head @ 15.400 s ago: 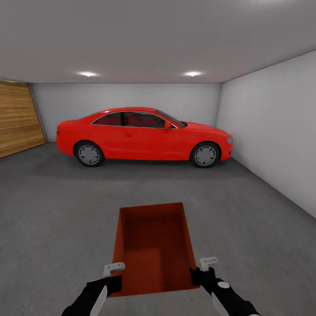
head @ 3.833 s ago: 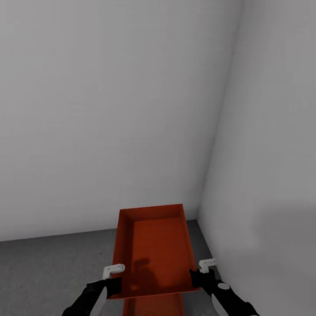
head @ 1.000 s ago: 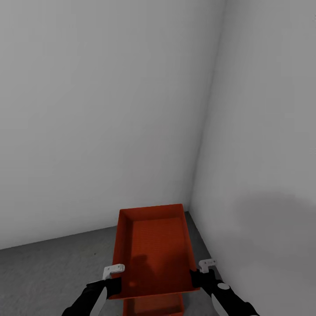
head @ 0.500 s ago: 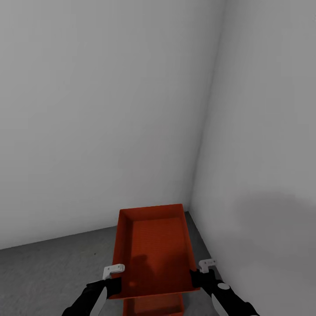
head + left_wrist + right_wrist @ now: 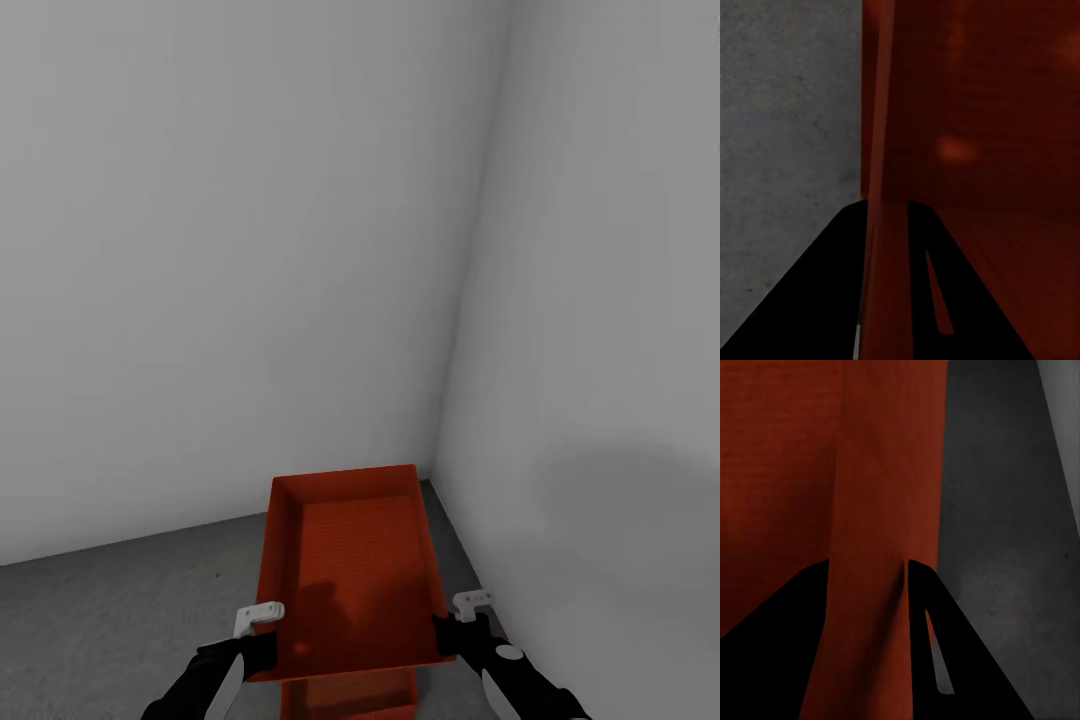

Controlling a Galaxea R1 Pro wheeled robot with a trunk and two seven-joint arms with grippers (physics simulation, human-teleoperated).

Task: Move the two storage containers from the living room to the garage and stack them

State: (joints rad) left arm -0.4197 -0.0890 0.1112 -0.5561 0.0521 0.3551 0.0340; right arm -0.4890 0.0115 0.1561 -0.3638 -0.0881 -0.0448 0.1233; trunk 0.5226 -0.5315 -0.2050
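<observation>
I hold an orange-red storage container (image 5: 350,560) in the air in front of me, in a corner of the garage. My left gripper (image 5: 258,630) is shut on its left wall (image 5: 881,225) and my right gripper (image 5: 458,620) is shut on its right wall (image 5: 870,607). Directly below it, a second storage container (image 5: 350,695) rests on the dark grey floor (image 5: 120,610); just its near end peeks out under the held one.
Plain white walls (image 5: 250,250) meet in a corner just ahead and to the right. The right wall (image 5: 600,400) stands close beside my right arm. Open floor stretches to the left.
Nothing has visibly moved over the last second. Earlier I faced the red car with the container held, then turned to this corner.
</observation>
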